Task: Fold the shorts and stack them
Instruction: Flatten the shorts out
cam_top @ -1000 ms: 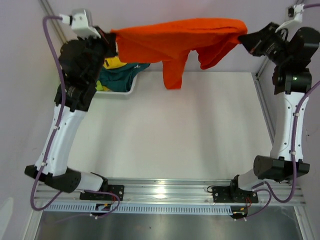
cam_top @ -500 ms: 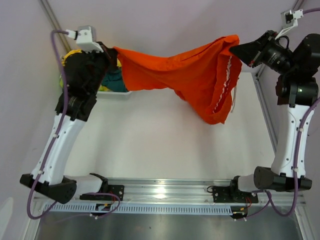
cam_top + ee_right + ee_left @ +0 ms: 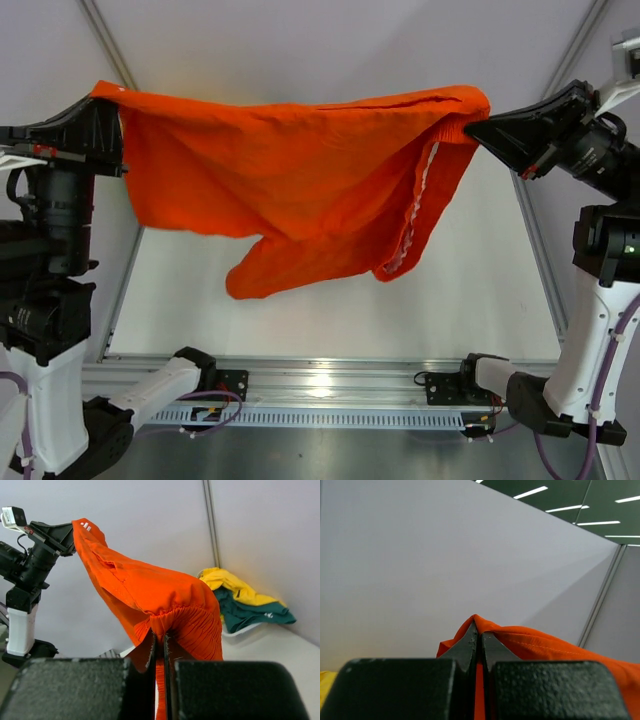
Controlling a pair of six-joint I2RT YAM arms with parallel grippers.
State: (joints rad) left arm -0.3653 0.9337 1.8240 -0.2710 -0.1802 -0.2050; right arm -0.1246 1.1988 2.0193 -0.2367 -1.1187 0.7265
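Note:
The orange shorts (image 3: 300,190) hang spread out high above the table, stretched between both grippers. My left gripper (image 3: 112,100) is shut on one upper corner of them, and the left wrist view shows orange cloth (image 3: 545,642) pinched between its tips (image 3: 479,632). My right gripper (image 3: 472,128) is shut on the gathered waistband (image 3: 185,615) at the other end, the fabric caught between its tips (image 3: 160,635). One leg droops down at the middle (image 3: 265,275). In the right wrist view, yellow shorts (image 3: 235,587) and teal shorts (image 3: 250,612) lie piled together.
The yellow and teal shorts rest in a white basket (image 3: 245,630) at the table's far corner; the top view hides it behind the orange cloth. The white table (image 3: 300,325) lies below. Metal frame posts (image 3: 535,230) run along its sides, and a rail (image 3: 330,380) along its near edge.
Both arms have risen and swung apart, lifting the orange shorts toward the camera and pulling them out wide. The basket, visible at the left before, is now covered in the top view.

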